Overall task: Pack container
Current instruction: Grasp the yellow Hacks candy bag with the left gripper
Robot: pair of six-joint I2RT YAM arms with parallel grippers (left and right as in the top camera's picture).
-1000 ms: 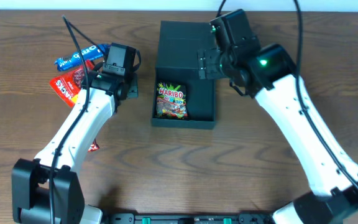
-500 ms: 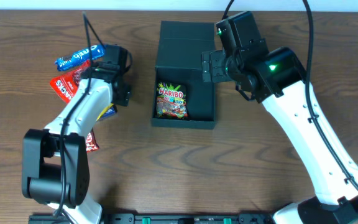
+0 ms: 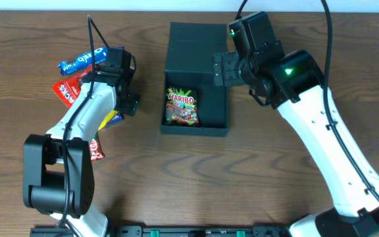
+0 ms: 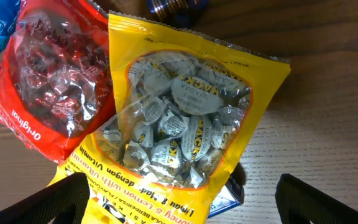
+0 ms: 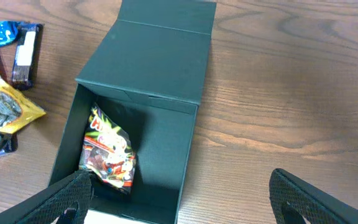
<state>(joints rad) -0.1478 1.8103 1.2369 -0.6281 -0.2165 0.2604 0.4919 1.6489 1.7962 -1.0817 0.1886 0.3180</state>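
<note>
Two sets of jaws stand wide, but your left gripper [image 4: 179, 202] is nearer. The yellow packet [image 4: 185, 124] lies just ahead of it, long axis across the closing line. The container [image 3: 212, 108] sits open at centre, rightward, beneath the right gripper [image 5: 191, 199].

Yellow packet [image 4: 185, 118], container [image 5: 157, 62] partly off-frame.
</note>
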